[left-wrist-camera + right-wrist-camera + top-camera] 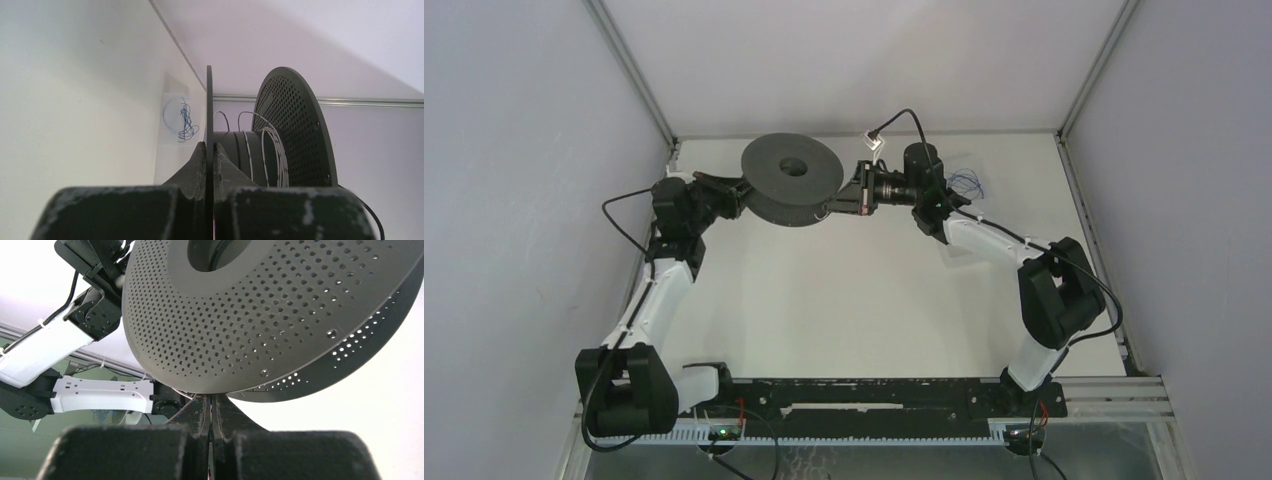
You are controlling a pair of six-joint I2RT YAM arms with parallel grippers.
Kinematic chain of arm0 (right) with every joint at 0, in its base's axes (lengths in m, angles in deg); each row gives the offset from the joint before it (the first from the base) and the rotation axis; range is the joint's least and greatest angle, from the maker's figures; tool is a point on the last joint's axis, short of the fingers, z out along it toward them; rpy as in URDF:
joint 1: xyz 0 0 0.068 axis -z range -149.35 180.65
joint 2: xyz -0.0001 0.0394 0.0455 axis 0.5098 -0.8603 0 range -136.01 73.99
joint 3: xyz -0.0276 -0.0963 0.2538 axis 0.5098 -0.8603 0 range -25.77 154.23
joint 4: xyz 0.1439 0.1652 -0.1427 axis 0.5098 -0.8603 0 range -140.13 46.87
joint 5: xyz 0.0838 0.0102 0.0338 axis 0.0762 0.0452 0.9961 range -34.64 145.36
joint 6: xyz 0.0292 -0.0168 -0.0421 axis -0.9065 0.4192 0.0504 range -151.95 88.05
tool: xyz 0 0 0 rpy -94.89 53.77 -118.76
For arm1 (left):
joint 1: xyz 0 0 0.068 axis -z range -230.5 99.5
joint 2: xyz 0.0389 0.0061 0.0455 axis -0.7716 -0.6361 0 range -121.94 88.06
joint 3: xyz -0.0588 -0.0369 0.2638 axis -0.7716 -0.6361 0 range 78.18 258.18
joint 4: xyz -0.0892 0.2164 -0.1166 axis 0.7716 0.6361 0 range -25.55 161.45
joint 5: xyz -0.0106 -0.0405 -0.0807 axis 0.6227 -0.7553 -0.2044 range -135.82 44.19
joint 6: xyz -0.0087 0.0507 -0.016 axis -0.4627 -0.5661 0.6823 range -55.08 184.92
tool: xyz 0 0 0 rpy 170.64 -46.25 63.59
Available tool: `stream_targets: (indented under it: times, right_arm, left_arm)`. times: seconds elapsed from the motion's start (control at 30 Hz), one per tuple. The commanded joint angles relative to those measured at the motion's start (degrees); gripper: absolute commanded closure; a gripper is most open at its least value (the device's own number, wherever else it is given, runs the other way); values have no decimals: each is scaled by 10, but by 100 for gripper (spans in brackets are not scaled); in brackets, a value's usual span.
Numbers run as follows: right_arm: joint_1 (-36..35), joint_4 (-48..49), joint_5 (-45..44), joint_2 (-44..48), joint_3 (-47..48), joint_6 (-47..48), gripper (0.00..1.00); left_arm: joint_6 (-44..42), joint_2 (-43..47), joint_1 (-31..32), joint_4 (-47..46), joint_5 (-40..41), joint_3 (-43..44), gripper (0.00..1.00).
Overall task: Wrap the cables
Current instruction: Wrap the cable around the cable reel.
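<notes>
A black spool (792,180) with perforated flanges hangs above the table's far side. My left gripper (742,190) is shut on the edge of one thin flange (209,105), which stands between its fingertips (210,147). Several turns of the thin whitish cable (280,155) lie on the spool's core, with loose loops above them. My right gripper (839,204) meets the spool from the right, just under the flange rim (260,315). Its jaws (211,399) are shut, and a thin whitish strand of cable (187,394) runs in to their tips.
A tangle of thin blue wire (966,182) lies on the table at the back right, also seen past the spool (186,122). A small white connector (876,141) on a black lead hangs above the right wrist. Enclosure walls stand close on both sides.
</notes>
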Motion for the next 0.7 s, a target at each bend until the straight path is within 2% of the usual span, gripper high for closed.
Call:
stream_targets:
  times: [0.0, 0.2, 0.67]
  right_arm:
    - [8, 27, -18, -7, 0, -19, 100]
    - [13, 18, -30, -14, 0, -24, 100]
    - [0, 81, -10, -43, 0, -82, 100]
  left_arm:
    - [29, 13, 7, -61, -31, -6, 100]
    - [46, 15, 16, -85, -39, -9, 100]
    - [52, 15, 32, -103, -41, -12, 100]
